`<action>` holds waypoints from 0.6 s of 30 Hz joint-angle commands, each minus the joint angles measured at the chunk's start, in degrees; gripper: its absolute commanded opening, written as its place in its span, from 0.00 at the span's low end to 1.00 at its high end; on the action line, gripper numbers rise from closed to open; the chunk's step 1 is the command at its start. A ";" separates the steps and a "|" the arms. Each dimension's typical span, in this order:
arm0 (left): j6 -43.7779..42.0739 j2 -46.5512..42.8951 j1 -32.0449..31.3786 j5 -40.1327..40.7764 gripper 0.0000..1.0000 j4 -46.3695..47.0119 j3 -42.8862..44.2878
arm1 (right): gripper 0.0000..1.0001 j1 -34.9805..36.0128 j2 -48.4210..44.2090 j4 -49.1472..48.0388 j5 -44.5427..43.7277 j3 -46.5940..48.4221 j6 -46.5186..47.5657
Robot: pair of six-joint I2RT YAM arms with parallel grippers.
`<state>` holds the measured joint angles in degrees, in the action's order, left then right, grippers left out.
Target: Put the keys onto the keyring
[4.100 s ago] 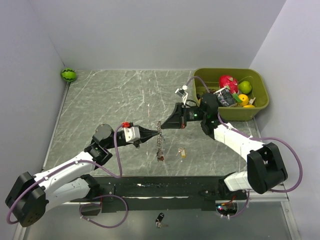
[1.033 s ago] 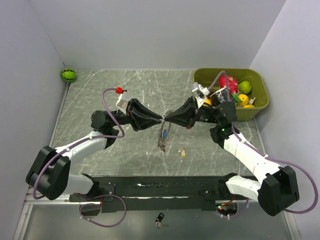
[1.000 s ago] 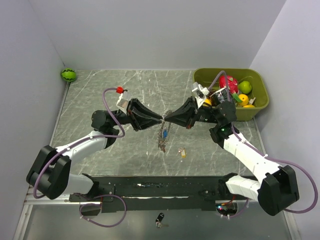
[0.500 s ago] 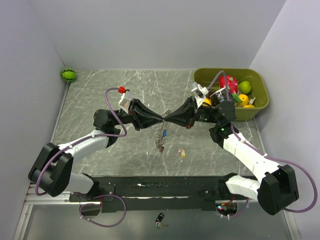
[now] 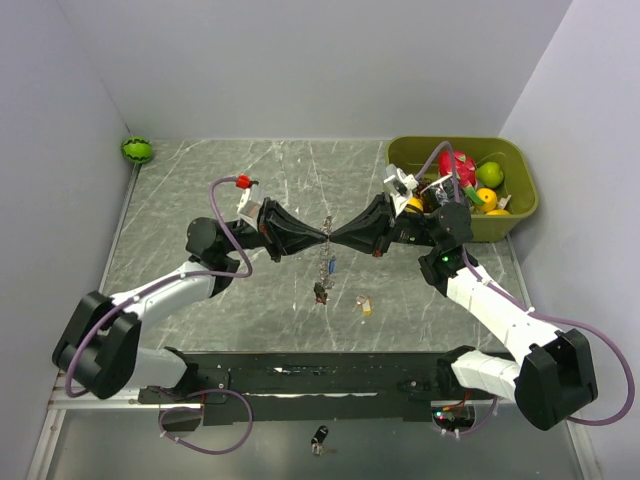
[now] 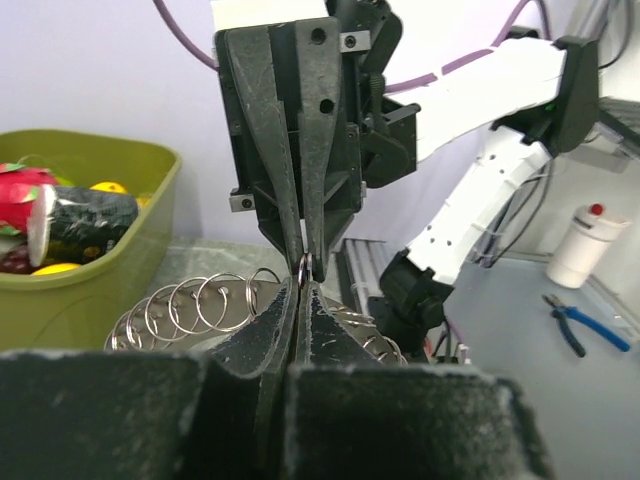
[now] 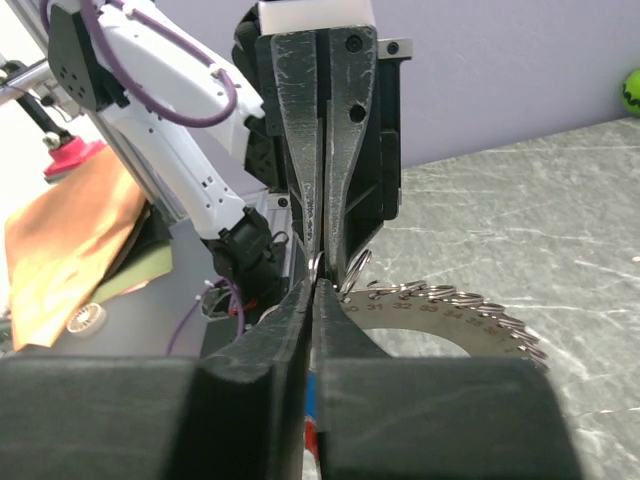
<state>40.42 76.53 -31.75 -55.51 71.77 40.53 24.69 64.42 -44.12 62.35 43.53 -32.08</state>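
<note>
My left gripper (image 5: 321,236) and right gripper (image 5: 335,238) meet tip to tip above the table's middle, both shut on the keyring (image 5: 327,222), which hangs edge-on between them. A blue-headed key (image 5: 328,266) and a dark reddish key (image 5: 320,292) dangle below it. A brass key (image 5: 365,305) lies loose on the table. In the left wrist view my gripper (image 6: 304,278) pinches the keyring (image 6: 190,305) at its rim of small split rings. In the right wrist view my gripper (image 7: 317,283) pinches the numbered grey keyring (image 7: 470,318) at the same spot.
A green bin (image 5: 520,160) of toy fruit stands at the back right, close behind the right arm; it also shows in the left wrist view (image 6: 110,230). A small watermelon ball (image 5: 137,150) sits in the back left corner. A black fob (image 5: 319,437) lies below the table's near edge.
Both grippers have lifted the keyring off the table and drawn together tip to tip. In the last second the ring swung upright and the keys now hang straight below.
</note>
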 commanded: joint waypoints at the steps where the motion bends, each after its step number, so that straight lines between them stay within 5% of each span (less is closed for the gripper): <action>1: -14.18 -6.47 -1.03 3.20 0.01 -11.27 1.39 | 0.17 -0.17 -1.67 -3.70 -1.61 -0.20 0.34; 6: -30.38 -12.45 -2.79 8.13 0.01 -34.45 3.32 | 0.48 -0.08 -2.98 -0.98 -2.93 -0.46 2.36; 11: -39.80 -15.27 -4.64 12.96 0.01 -43.72 3.33 | 0.69 -0.25 -5.53 4.38 -6.00 -0.99 7.19; 18: -50.96 -18.34 -8.33 20.43 0.01 -51.54 3.23 | 0.78 -0.34 -7.82 9.84 -7.85 -1.34 11.51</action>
<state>-1.06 61.01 -38.11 -41.01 24.60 41.52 24.69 58.19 -36.69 56.25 42.63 -24.40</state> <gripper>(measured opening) 0.023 0.775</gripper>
